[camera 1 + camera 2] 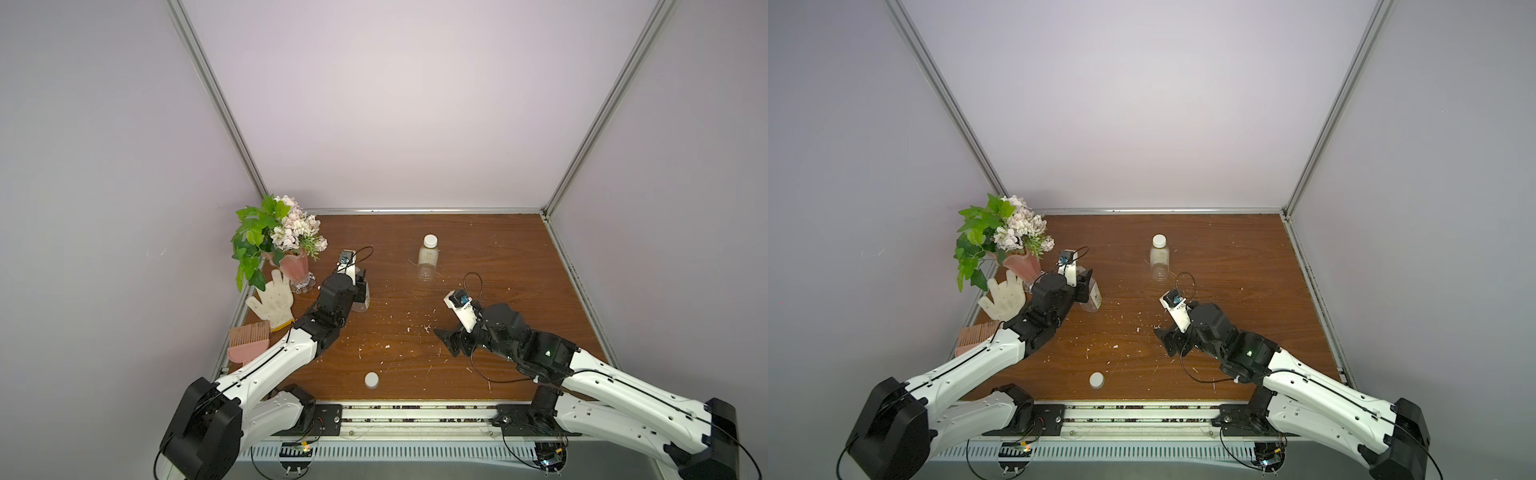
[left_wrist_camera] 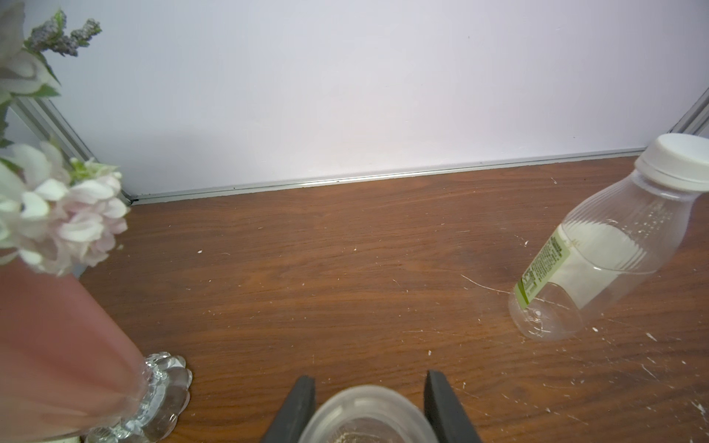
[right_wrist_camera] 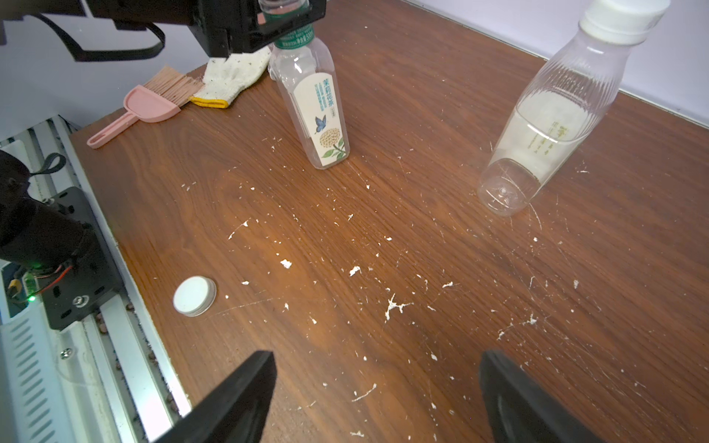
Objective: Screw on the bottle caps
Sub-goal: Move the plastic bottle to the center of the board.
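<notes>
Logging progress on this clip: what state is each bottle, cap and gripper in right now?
Clear plastic bottle with green neck ring: upright, uncapped, gripped at the neck.
Clear ribbed plastic bottle: upright, white cap on.
Loose round white plastic cap: lying flat, untouched.
Left gripper: shut on the green-ringed bottle's neck.
Right gripper: open, empty.

We have our left end effector clamped on the neck of the green-necked bottle, reaching well forward. Right of that bottle and nearer our base, our right end effector hovers tilted downward, jaws wide, empty.
</notes>
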Controlling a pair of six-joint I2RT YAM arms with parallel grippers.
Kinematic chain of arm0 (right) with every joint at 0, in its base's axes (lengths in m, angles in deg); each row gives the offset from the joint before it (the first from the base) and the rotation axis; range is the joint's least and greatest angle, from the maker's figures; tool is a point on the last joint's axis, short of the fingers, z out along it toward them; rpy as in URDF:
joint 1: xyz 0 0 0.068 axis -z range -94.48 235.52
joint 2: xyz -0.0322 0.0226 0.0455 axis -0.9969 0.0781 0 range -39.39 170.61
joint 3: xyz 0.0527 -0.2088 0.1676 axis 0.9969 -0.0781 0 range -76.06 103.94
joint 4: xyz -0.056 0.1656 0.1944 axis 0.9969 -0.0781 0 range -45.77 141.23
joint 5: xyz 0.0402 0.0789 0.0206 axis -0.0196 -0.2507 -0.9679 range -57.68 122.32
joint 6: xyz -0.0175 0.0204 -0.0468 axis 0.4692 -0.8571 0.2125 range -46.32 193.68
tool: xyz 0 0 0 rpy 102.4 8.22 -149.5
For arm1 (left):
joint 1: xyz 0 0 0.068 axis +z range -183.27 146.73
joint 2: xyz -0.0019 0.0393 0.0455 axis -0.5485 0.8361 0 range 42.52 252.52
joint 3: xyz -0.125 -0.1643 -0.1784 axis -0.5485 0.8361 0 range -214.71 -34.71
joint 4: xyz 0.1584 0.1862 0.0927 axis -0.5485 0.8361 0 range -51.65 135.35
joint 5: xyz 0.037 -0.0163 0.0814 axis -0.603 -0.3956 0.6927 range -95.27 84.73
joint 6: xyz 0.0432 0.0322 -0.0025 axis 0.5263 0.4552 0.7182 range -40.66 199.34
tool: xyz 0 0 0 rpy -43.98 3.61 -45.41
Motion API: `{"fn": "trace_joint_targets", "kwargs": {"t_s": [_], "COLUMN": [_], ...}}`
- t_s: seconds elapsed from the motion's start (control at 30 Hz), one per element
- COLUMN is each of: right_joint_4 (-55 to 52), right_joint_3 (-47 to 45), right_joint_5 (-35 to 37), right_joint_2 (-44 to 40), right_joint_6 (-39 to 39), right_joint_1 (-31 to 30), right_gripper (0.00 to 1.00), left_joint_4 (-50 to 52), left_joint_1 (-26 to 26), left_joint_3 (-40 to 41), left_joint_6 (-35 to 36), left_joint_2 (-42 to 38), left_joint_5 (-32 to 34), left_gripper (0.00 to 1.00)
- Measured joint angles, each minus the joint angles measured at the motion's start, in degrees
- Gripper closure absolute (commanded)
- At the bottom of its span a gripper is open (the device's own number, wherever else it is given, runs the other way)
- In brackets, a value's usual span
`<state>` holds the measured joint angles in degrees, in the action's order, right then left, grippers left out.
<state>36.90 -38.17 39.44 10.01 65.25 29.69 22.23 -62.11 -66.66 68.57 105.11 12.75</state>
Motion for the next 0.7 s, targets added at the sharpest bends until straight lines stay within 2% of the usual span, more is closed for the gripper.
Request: {"fn": "trace_joint_targets", "kwargs": {"t_s": [0.33, 0.53, 0.7], "right_joint_4": [0.42, 3.43, 9.44], "right_joint_3": [0.0, -0.02, 0.0], "right_joint_5": [-0.13, -0.33, -0.61], "right_joint_2": [1.64, 7.76, 16.92], "right_joint_6": [0.02, 1.51, 5.22], "right_joint_1": [-2.19, -12.35, -20.0], "right_gripper": [0.14, 0.14, 0.13], "left_joint_4": [-0.22, 1.01, 1.7], "left_joint_1": [0.0, 0.17, 2.23], "left_joint_3": [-0.22, -4.35, -7.02], "left_joint_6": [-0.33, -1.29, -2.54], "left_joint_2": [0.59, 1.38, 2.75], "left_joint_5": [0.02, 0.68, 0.28], "left_gripper": [0.68, 0.66, 0.67]}}
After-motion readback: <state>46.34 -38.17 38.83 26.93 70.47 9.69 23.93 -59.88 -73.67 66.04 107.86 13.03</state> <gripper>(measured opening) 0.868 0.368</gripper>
